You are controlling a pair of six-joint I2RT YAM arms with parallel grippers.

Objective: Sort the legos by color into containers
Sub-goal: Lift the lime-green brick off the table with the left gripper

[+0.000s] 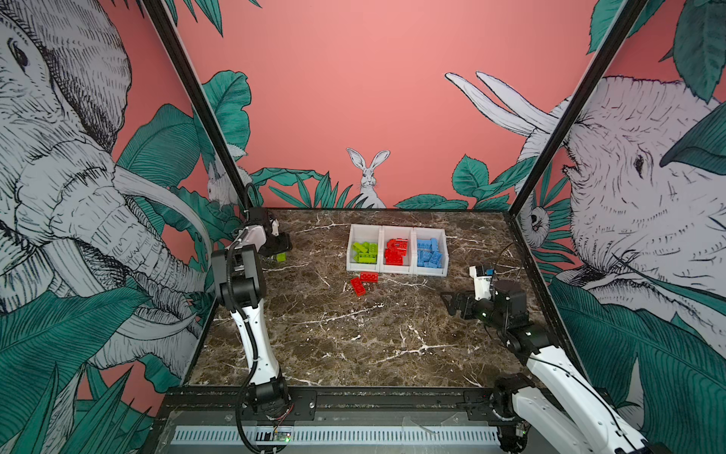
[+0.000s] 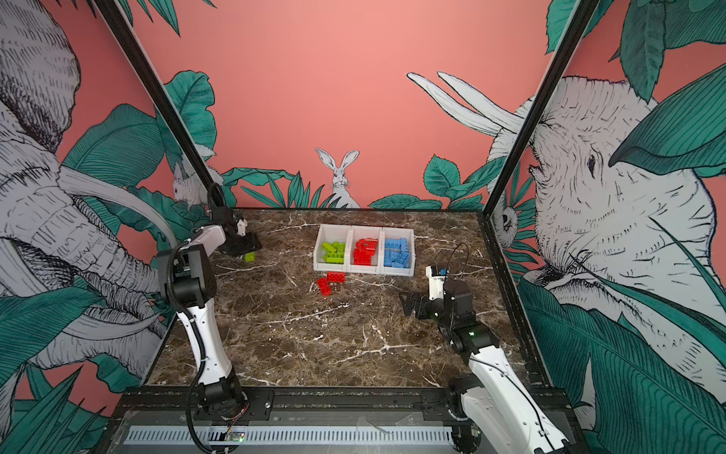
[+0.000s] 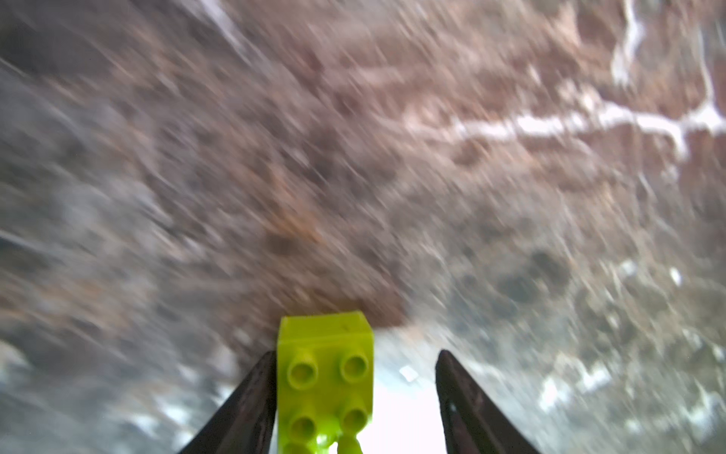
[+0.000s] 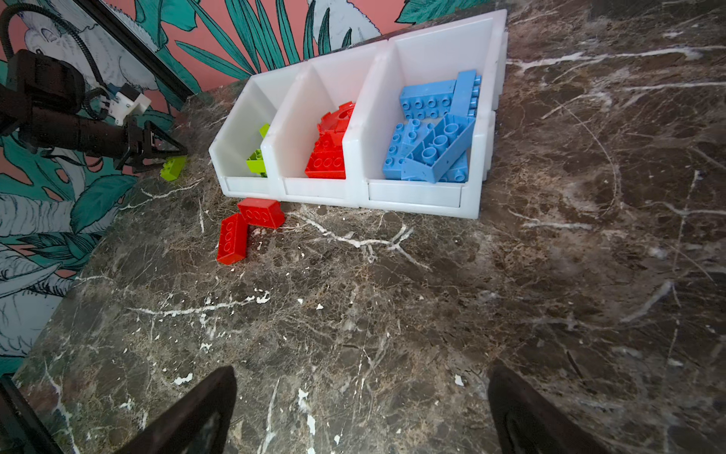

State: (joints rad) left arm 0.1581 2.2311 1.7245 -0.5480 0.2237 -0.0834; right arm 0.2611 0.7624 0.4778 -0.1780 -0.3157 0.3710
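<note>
my left gripper (image 3: 356, 353): jaws apart, small lime green studded plastic brick (image 3: 324, 373) sits right between them, hugging one jaw, gap at the other | my right gripper (image 4: 361, 369): jaws spread wide, nothing in 'em, white plastic three-bin row (image 4: 416, 196) well ahead

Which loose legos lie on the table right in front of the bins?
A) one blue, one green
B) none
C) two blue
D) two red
D: two red legos lie on the marble table just in front of the containers, seen in both top views.
</note>
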